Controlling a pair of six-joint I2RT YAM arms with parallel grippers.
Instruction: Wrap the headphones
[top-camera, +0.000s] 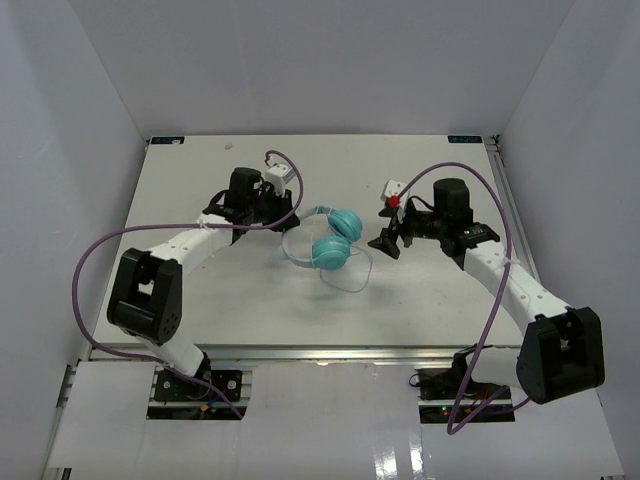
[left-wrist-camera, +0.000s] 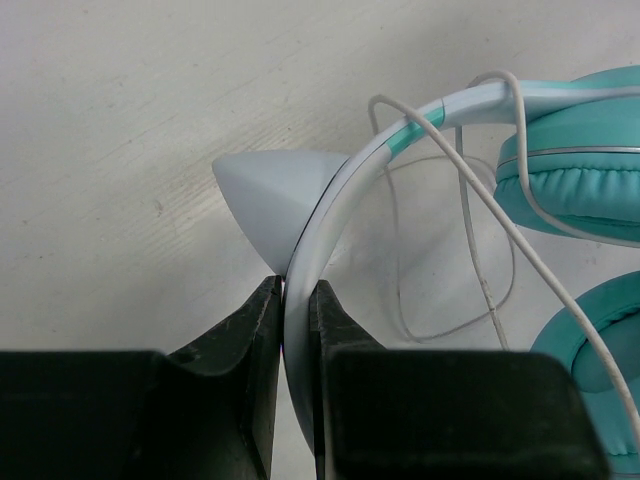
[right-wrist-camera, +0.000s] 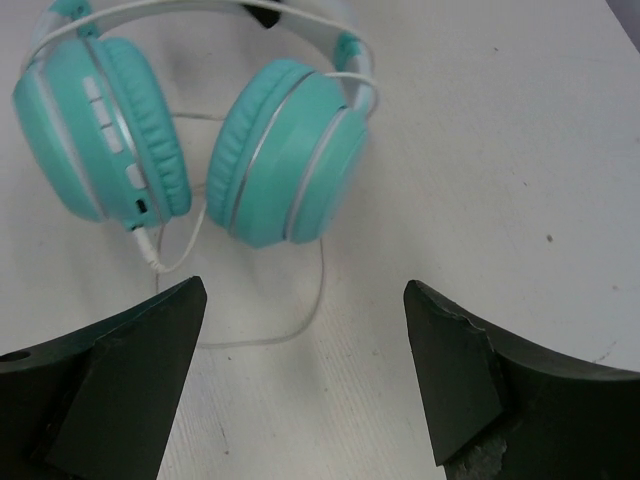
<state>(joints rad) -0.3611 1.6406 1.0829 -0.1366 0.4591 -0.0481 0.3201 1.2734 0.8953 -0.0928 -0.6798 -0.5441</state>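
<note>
Left jaws' pinch on the headphones' (left-wrist-camera: 575, 190) headband (left-wrist-camera: 330, 215) shows only wrist-side; right jaws spread.

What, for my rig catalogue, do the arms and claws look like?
Left arm and right arm: white links, black joints, a purple cable each. Left claw and right claw: black wedge-shaped fingers. A red knob sits near the right wrist.

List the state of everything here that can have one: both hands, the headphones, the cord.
left hand: shut on the headband
right hand: open, empty, short of the ear cups
headphones: up off the table, ear cups close together, held by the headband
cord: plugged into one ear cup, crossing the headband, one loop loose on the table
</note>
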